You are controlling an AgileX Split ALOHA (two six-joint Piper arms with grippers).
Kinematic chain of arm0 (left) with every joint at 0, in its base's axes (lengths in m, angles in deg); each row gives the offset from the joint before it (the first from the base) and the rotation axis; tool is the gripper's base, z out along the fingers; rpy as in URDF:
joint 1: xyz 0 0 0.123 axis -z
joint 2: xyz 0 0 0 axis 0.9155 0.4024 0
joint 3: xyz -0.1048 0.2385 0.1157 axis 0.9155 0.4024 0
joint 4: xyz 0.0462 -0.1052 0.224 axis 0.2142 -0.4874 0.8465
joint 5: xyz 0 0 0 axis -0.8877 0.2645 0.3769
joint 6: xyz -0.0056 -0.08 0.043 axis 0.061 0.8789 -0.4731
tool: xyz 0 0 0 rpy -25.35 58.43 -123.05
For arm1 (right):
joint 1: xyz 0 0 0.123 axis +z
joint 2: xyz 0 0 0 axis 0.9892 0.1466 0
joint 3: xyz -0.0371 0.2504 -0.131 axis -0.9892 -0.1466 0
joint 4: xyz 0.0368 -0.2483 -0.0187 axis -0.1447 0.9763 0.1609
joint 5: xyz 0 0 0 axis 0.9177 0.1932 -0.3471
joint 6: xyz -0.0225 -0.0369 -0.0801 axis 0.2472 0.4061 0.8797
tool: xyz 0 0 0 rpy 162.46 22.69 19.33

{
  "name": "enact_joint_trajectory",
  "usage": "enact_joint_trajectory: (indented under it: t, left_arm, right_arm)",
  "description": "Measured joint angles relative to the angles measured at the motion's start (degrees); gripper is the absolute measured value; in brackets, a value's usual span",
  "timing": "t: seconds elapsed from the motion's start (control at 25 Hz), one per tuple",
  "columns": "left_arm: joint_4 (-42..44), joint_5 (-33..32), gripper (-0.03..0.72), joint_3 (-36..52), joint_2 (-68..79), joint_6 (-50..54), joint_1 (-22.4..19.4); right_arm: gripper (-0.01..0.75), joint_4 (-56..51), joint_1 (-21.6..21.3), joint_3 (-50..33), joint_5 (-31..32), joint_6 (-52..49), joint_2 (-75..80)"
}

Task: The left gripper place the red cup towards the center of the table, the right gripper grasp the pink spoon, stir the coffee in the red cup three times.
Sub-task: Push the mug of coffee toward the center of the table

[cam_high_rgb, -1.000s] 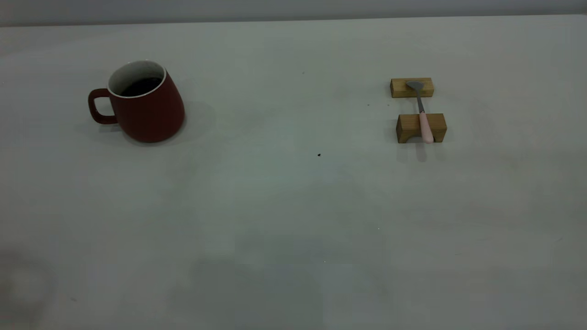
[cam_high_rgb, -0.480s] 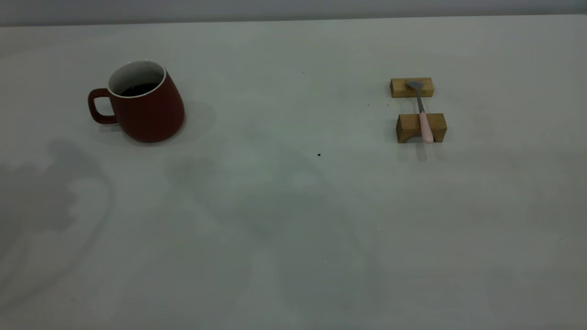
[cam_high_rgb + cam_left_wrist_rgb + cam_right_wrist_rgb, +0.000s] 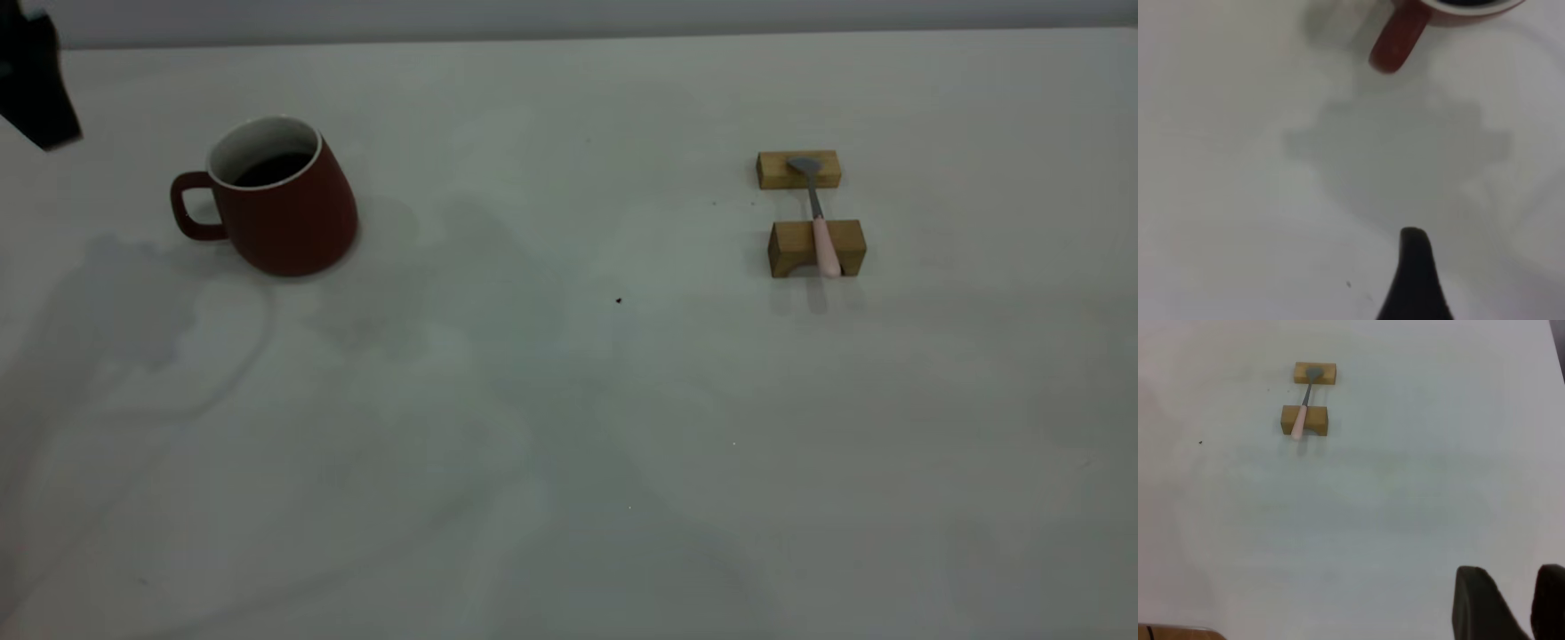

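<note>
The red cup (image 3: 277,197) stands upright on the left part of the table (image 3: 569,427), in the same spot as half a second ago, handle turned toward the table's left edge, with dark coffee (image 3: 271,168) inside. What is new is a black piece of the left gripper (image 3: 36,76) showing at the exterior view's upper left corner, and its shadow has crept closer to the cup's base. No writing or brand shows on anything.

The cup sits well apart from that gripper; in the left wrist view only its handle and rim edge (image 3: 1401,40) show, and a single dark fingertip (image 3: 1415,267), so I cannot tell how its fingers stand.

The pink spoon (image 3: 819,224) lies unmoved across two wooden blocks (image 3: 800,169), bowl on the farther one. The right gripper (image 3: 1513,603) hovers far from it, fingers slightly spread and holding nothing.
</note>
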Motion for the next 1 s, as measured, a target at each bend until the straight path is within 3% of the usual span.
enact_joint_trajectory:
  t: [0.52, 1.0]
  left_arm:
    - [4.6, 0.9, 0.627, -11.7, 14.9, -9.0, 3.4]
    - [10.4, 5.1, 0.542, -12.9, 19.8, -10.3, 5.8]
  right_arm:
    - [0.237, 0.0, 0.0, 0.0, 0.0, 0.0, 0.0]
    - [0.237, 0.0, 0.0, 0.0, 0.0, 0.0, 0.0]
